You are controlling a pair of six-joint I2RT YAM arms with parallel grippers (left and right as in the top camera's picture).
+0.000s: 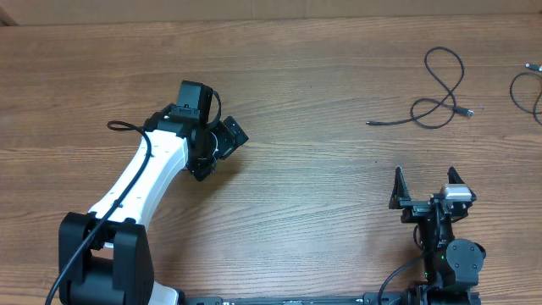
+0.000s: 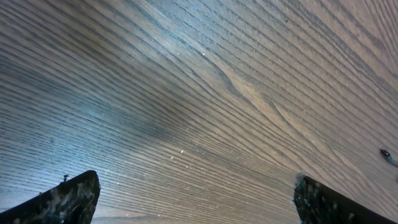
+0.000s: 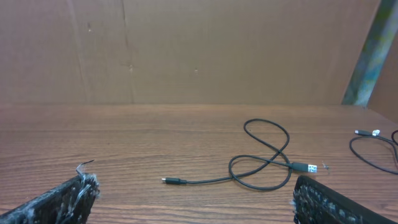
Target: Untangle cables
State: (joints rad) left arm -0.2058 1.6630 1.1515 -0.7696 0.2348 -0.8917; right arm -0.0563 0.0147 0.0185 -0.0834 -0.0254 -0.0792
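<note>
One thin black cable point(image 1: 438, 95) lies looped on the table at the far right, with a small plug at one end and a pale USB tip at the other; it also shows in the right wrist view point(image 3: 267, 158). A second black cable point(image 1: 527, 91) lies apart from it at the right edge, partly out of frame, its pale tip seen in the right wrist view point(image 3: 367, 132). My left gripper point(image 1: 222, 146) is open and empty over bare wood at centre left. My right gripper point(image 1: 426, 188) is open and empty near the front right, well short of the cables.
The wooden table point(image 1: 322, 195) fills the view. A brown board wall point(image 3: 186, 50) stands behind its far edge. The left arm's own thick black cable point(image 1: 127, 127) runs along its white link.
</note>
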